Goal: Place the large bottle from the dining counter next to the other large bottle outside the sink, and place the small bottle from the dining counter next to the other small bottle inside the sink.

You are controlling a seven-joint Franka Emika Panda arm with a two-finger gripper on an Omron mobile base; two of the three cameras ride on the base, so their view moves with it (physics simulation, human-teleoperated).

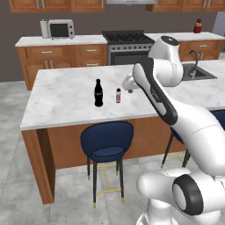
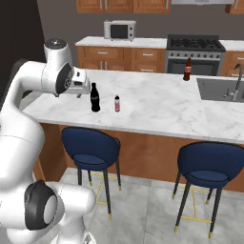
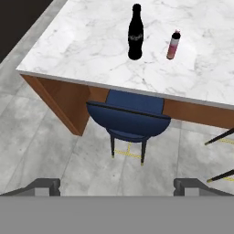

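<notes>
The large bottle (image 1: 98,93) (image 2: 95,97) (image 3: 135,33), black with a white logo, stands upright on the dining counter (image 1: 61,101) (image 2: 157,105) (image 3: 82,41). Just to its right stands the small bottle (image 1: 118,95) (image 2: 117,103) (image 3: 173,45), pink-red with a dark cap. The other large bottle (image 2: 188,69), dark red-brown, stands on the counter beside the sink (image 1: 200,74) (image 2: 214,90). My gripper (image 2: 80,91) (image 3: 116,187) hovers apart from both bottles, open, with nothing between its fingertips (image 3: 43,186).
Dark blue stools (image 1: 107,138) (image 2: 90,147) (image 2: 212,164) (image 3: 128,116) stand along the counter's front edge. A curved tap (image 2: 237,81) rises at the sink. A microwave (image 1: 60,29) and a stove (image 1: 125,44) line the back wall.
</notes>
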